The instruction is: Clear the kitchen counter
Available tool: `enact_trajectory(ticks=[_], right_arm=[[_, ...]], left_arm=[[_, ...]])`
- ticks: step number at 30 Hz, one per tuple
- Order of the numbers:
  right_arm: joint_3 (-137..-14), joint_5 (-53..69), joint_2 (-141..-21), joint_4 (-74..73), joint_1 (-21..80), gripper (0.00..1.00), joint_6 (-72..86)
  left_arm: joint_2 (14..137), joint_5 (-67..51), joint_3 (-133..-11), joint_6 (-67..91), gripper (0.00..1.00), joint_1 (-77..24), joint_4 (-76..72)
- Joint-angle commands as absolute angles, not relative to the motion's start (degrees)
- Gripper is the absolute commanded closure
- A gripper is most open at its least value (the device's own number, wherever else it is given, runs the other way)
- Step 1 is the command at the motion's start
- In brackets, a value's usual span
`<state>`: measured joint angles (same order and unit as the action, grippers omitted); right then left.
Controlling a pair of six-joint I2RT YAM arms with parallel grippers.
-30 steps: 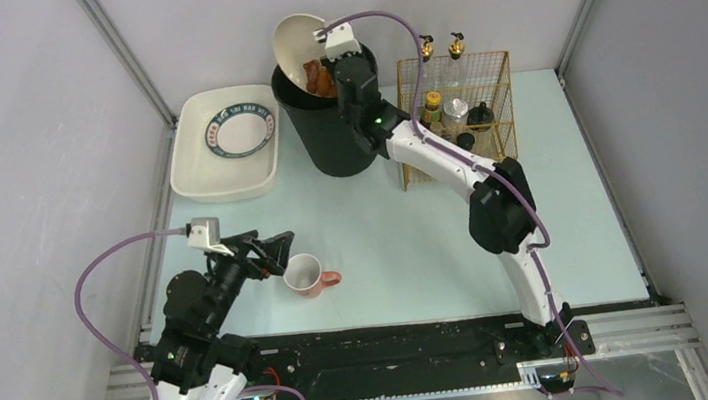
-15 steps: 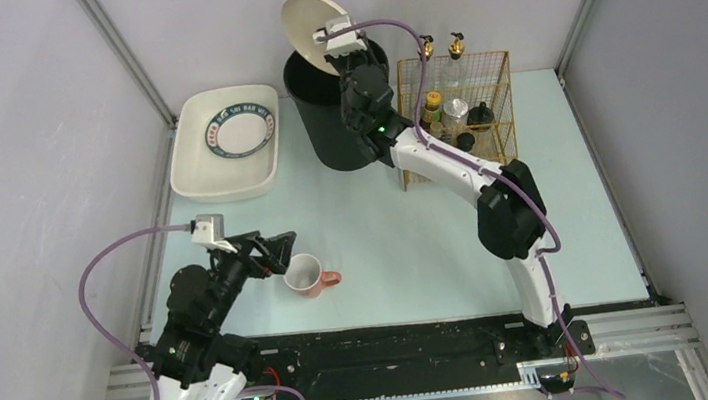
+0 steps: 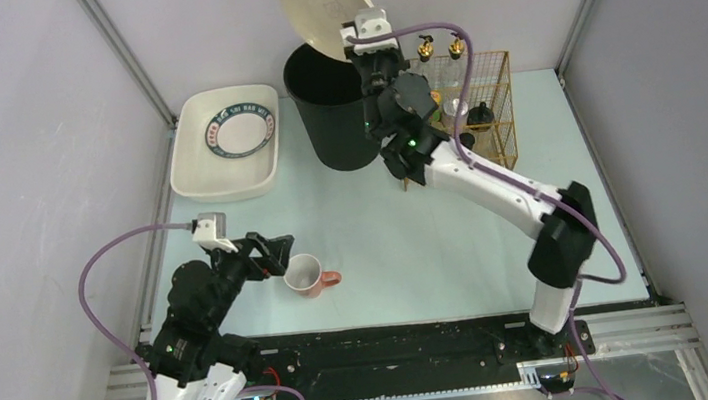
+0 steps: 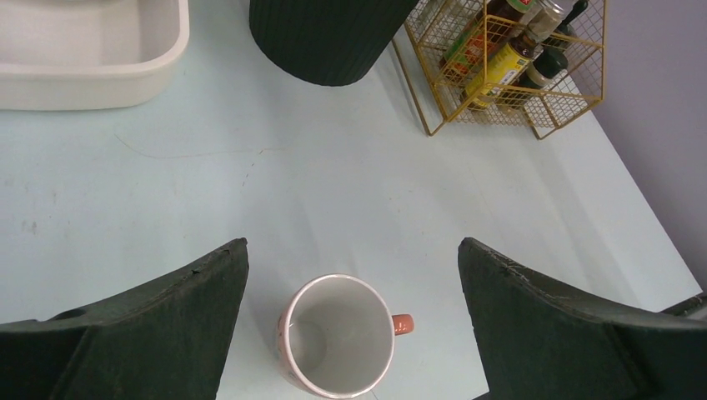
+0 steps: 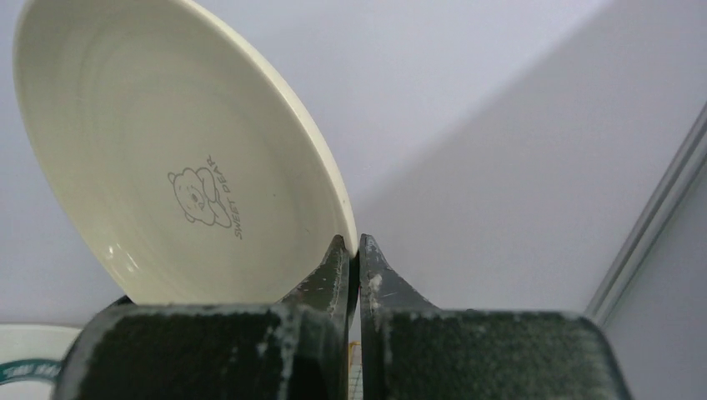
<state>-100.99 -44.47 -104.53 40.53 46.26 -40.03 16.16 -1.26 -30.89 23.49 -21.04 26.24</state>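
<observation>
The kitchen counter (image 3: 384, 237) is a pale mint tabletop. My right gripper (image 3: 355, 44) is shut on the rim of a cream plate (image 3: 323, 7), held tilted on edge above the black bin (image 3: 330, 112). In the right wrist view the plate (image 5: 167, 158) shows a bear print, and the right gripper (image 5: 355, 250) pinches its edge. A pink mug (image 3: 304, 275) stands upright at the front left. My left gripper (image 3: 279, 254) hangs open just left of it. In the left wrist view the mug (image 4: 338, 337) lies below and between the wide fingers (image 4: 133, 325).
A white tray (image 3: 227, 184) at the back left holds a green-rimmed plate (image 3: 239, 130). A gold wire basket (image 3: 477, 75) with several bottles stands right of the bin. Grey walls and metal posts close in the counter. The black rail runs along the front edge.
The right arm lifted the plate higher and a little right above the bin; the brown food seen on it one second ago is gone. The left arm has hardly moved.
</observation>
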Motion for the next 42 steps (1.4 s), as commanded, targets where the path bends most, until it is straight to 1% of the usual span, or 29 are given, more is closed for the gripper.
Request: enact_trajectory(ticks=[1, 7, 12, 15, 19, 23, 31, 37, 42], right_arm=[[-96.1, -44.9, -93.1, 38.5, 49.4, 1.0, -33.1], [-90.6, -43.4, -81.6, 17.7, 51.9, 1.0, -16.2], [-89.0, -39.3, -74.8, -4.7, 52.5, 1.0, 0.3], [-88.1, -36.9, -72.7, -14.5, 52.5, 1.0, 7.6], [-85.5, -32.8, -70.7, -23.1, 52.6, 1.0, 14.4], [-81.9, -27.9, -69.1, -28.4, 52.7, 1.0, 20.4], [-76.0, -18.4, -67.0, -31.9, 53.2, 1.0, 25.5], [-75.3, -14.5, -65.8, -32.0, 54.9, 1.0, 27.8], [-75.2, -14.2, -65.7, -30.9, 57.2, 1.0, 29.0]], left_arm=[[14.9, -0.2, -33.0, 22.9, 0.0, -20.9, 26.4], [16.0, -7.2, -34.3, 21.1, 0.0, -21.0, 26.8], [15.6, -11.7, -35.8, 21.6, 0.0, -20.9, 26.8], [14.7, -12.1, -36.9, 24.0, 0.0, -21.0, 26.8], [14.4, -10.2, -40.2, 26.1, 0.0, -20.9, 26.7], [14.8, -8.3, -43.8, 26.9, 0.0, -20.9, 26.7], [15.7, -6.5, -47.7, 24.4, 0.0, -20.9, 26.7], [15.9, -4.7, -47.3, 23.2, 0.0, -20.9, 26.8], [16.9, -5.5, -46.9, 23.5, 0.0, -21.0, 26.8]])
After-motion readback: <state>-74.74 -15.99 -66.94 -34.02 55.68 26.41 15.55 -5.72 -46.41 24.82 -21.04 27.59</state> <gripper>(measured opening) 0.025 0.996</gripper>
